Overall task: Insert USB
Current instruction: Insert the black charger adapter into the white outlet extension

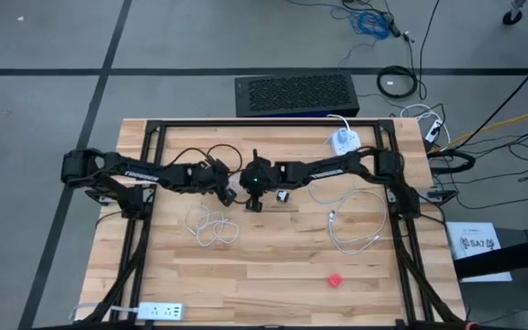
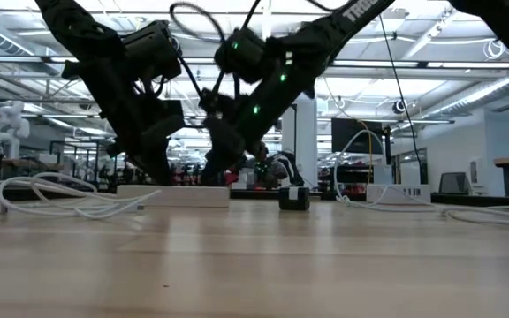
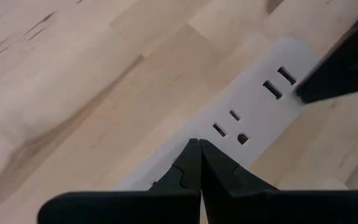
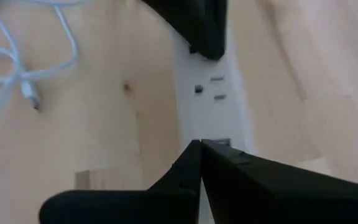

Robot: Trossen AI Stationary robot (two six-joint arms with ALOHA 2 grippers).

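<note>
Left wrist view shows you the white power strip [image 3: 241, 118] flat on the wooden table [image 3: 73, 74], mid-table under both arms. Your left gripper [image 3: 199, 144] presses on it, fingers closed and empty; your right gripper [image 4: 201, 144], likewise closed, meets its other end.

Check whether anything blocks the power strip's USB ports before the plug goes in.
Nothing covers the USB ports; both slots show bare on the power strip. The right gripper, shut, has its tip right beside them; the left gripper, shut, sits past the outlet. The white cable's plug lies loose, unheld.
</note>
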